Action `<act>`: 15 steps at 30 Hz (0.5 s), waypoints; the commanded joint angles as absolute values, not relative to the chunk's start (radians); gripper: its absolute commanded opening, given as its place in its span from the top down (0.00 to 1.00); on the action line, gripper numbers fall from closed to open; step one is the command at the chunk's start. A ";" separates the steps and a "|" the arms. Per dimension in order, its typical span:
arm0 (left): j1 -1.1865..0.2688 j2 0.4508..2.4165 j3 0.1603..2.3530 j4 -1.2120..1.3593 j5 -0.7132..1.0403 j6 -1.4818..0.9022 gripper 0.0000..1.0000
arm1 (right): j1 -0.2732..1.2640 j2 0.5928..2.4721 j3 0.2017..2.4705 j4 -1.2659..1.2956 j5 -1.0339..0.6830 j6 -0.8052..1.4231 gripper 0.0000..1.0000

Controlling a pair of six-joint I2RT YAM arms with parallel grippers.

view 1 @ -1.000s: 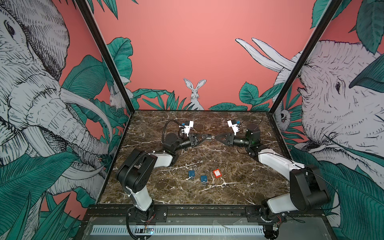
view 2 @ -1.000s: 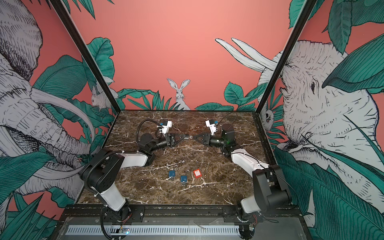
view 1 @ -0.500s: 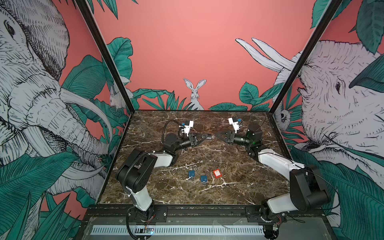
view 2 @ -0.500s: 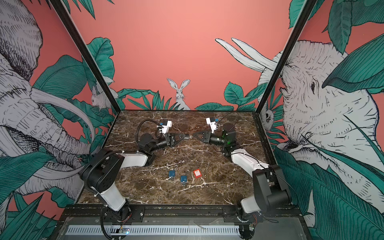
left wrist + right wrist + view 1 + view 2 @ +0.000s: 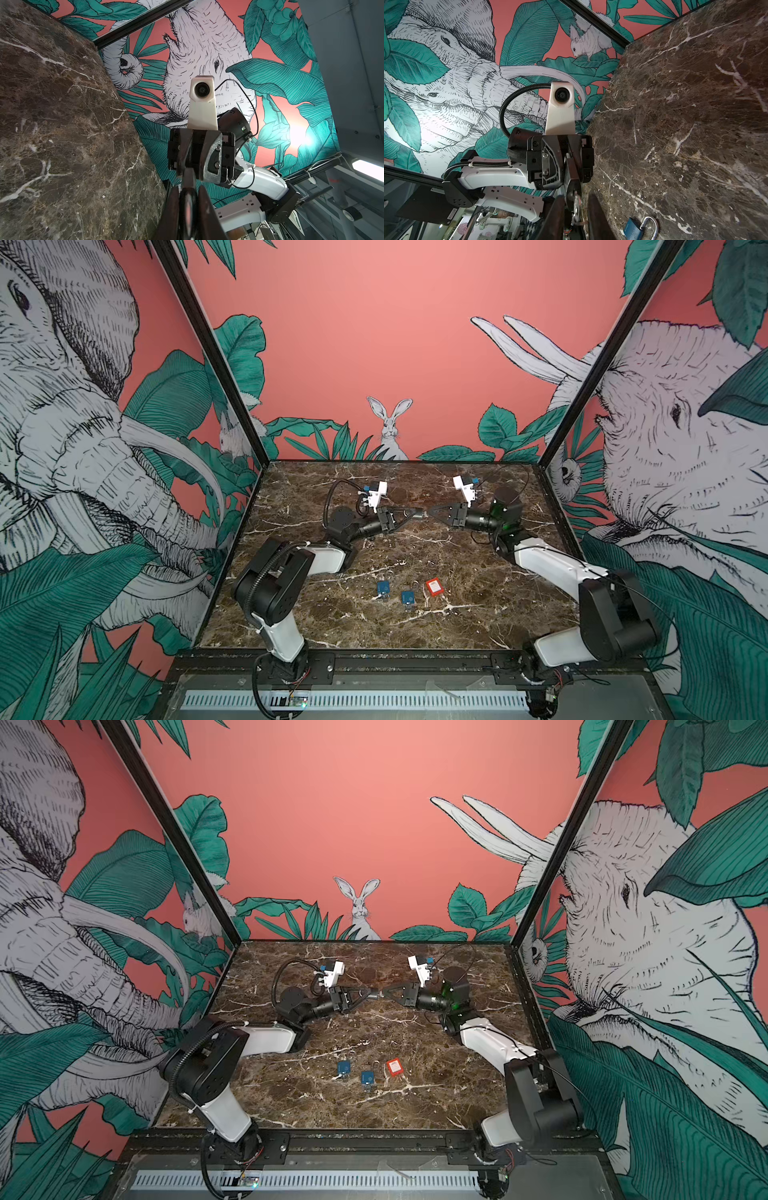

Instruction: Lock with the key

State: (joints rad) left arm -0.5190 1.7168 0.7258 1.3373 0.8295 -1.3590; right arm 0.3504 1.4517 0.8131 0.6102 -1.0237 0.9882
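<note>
- The small silver metal key (image 5: 576, 202) is in mid-air above the brown marble worktop (image 5: 478, 614), where the two grippers meet tip to tip.
- The left gripper (image 5: 415, 513) has its jaws pinching the key. The right gripper (image 5: 430, 513) has its jaws narrowly flanking it, but I cannot tell whether they press on it.
- If the left jaws let go before the right hold is firm, the key would likely drop to the worktop.
- A pinch on the key's edge could let it swivel, so its blade would reach the keyhole askew.
- The blue metal padlock with an open shackle (image 5: 636, 227) lies loose below and could skid when pushed.
</note>
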 commanded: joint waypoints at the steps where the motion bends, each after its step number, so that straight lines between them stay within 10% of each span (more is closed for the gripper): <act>1: -0.515 1.709 0.741 1.402 0.839 -1.367 1.00 | 0.362 1.457 0.824 0.664 -1.041 0.986 0.79; 15: -0.516 1.709 0.738 1.403 0.839 -1.367 1.00 | 0.371 1.476 0.826 0.665 -1.037 0.990 0.87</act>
State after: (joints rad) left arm -0.5190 1.7168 0.7258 1.3373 0.8295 -1.3617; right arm 0.3653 1.4673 0.8131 0.6170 -1.0283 0.9913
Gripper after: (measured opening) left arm 0.157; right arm 0.136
